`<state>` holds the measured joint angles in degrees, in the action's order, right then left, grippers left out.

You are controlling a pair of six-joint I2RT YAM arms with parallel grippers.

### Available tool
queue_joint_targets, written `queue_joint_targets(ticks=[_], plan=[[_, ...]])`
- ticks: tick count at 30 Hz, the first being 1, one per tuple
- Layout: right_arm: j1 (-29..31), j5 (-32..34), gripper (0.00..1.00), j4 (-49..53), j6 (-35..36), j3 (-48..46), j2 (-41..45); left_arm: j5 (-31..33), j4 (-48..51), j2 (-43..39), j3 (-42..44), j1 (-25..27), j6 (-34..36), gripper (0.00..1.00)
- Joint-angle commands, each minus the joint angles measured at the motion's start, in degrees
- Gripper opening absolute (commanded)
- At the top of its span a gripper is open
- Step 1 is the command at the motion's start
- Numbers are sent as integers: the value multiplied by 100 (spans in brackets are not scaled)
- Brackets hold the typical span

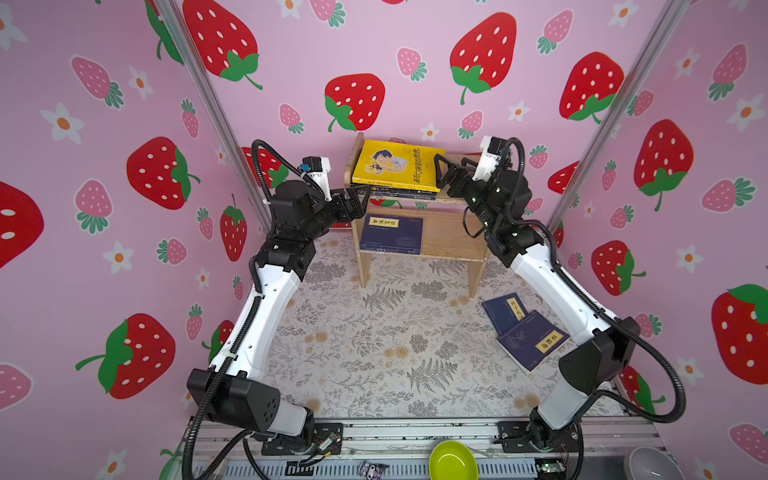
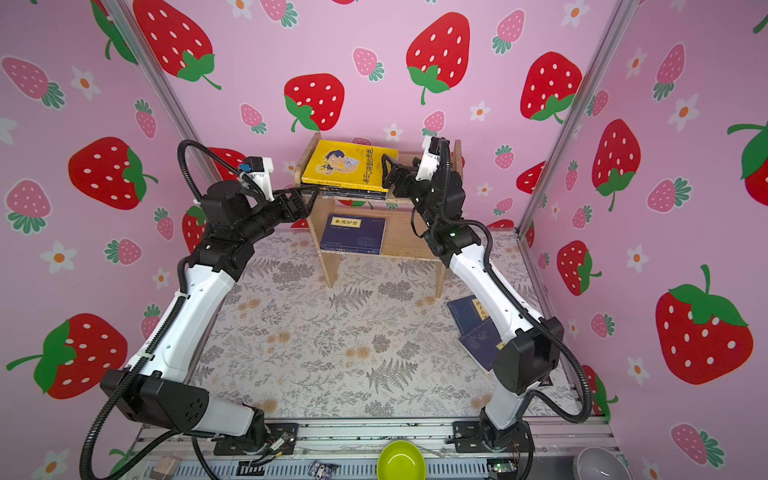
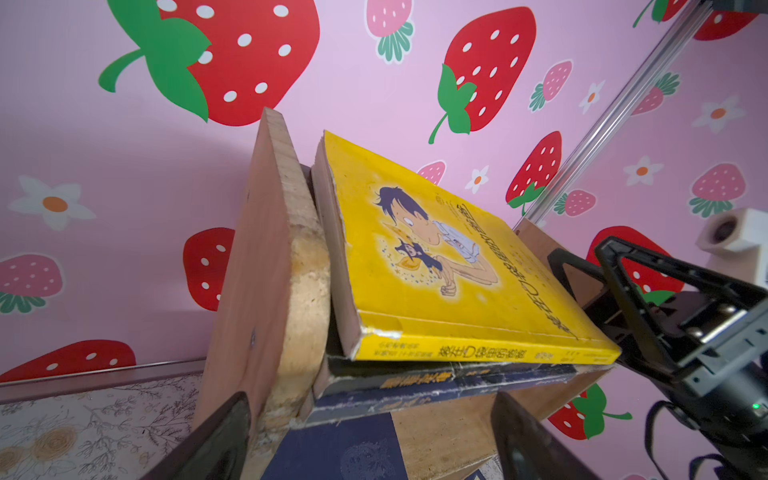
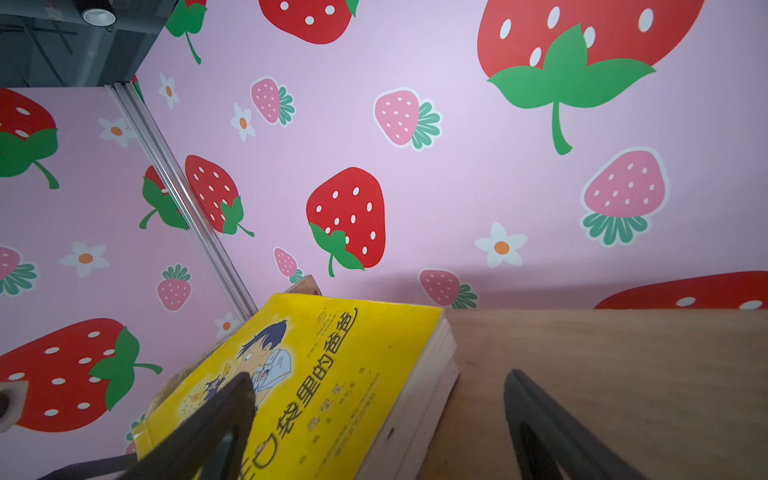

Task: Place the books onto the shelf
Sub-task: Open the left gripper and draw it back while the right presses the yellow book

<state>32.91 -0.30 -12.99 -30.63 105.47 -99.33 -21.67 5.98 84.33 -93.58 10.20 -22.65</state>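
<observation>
Black left gripper point(image 1: 358, 198) is hanging wide open, holding nothing, at the side panel point(image 3: 266, 249) of the wooden shelf point(image 1: 453, 239). Just ahead of it the yellow book point(image 1: 395, 166) is lying on dark books point(image 1: 405, 193), beside that panel; below, one navy book point(image 1: 390, 235) is resting on the lower tier. The right gripper point(image 1: 439, 172) is gaping empty too, just beside the yellow book's other edge. Well below it, two navy books point(image 1: 528, 338) are lying on the table point(image 1: 374, 353).
</observation>
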Motion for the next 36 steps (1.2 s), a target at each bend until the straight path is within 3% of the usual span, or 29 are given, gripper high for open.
queue_joint_targets(ticks=[1,12,18,27,31,33,36], plan=[[-34,-514,92,63,-266,231,-195,-450,-573,-43,-328,-61,-58,92],[-4,-1290,72,87,-632,699,-766,-487,-833,-22,-229,-171,-186,92],[50,-1355,63,132,-597,1095,-1038,-536,-879,-107,-87,-237,-249,92],[58,-940,77,280,-574,1165,-1022,-739,-833,-45,-189,-270,-237,92],[58,-818,83,403,-340,1109,-885,-1139,-286,86,-561,-273,628,89],[58,-753,86,467,-86,1062,-774,-1065,193,133,-749,-273,1178,89],[58,-633,89,491,312,914,-576,-1006,326,216,-817,-310,1460,87]])
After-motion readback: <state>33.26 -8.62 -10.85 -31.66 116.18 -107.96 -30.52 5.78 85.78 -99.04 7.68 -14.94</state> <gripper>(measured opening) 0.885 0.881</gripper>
